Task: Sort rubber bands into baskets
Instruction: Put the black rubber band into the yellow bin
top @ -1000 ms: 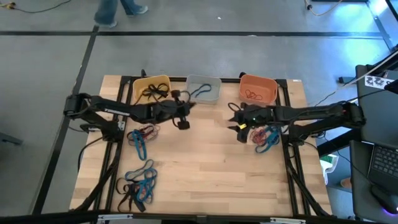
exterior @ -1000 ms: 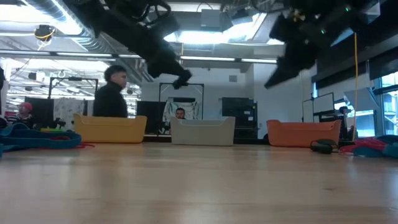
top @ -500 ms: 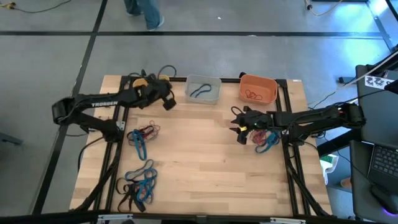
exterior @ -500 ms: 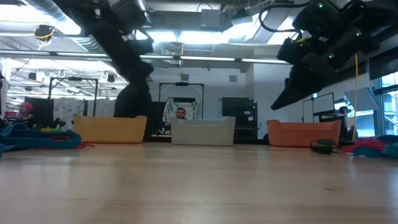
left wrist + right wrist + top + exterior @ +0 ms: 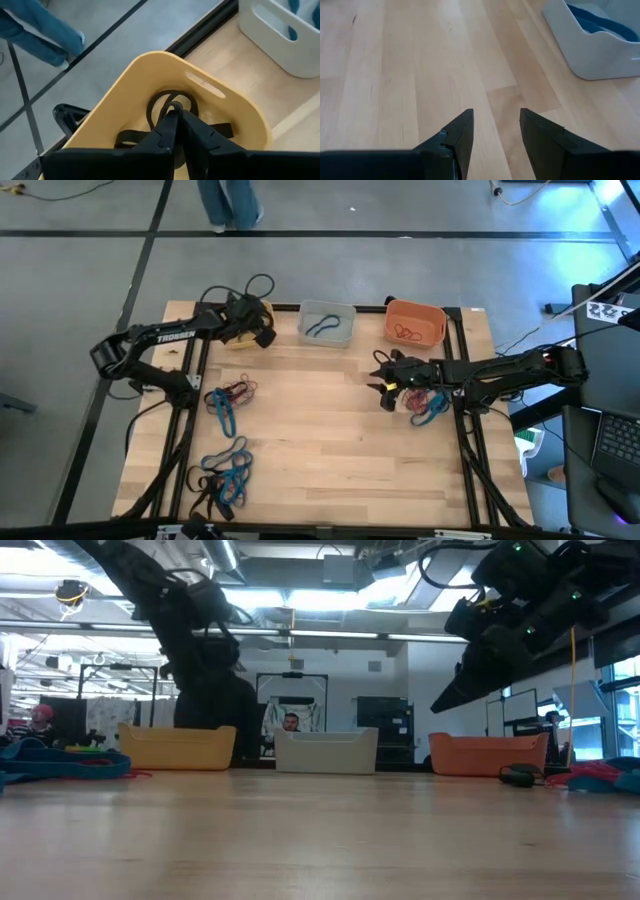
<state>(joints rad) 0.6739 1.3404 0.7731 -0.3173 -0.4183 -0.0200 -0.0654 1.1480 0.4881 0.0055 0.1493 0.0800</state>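
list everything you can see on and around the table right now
yellow basket: one, far left of the table, black rubber bands inside
pale grey basket: one, far middle, blue band inside
orange basket: one, far right, red-orange bands inside
loose band piles: three, mixed blue, black and red-orange; left side, near left, right side
person: one, legs in blue, on the floor beyond the table
left gripper: over the yellow basket, fingers close together, black band at the tips
right gripper: open, empty, above bare wood beside the right pile
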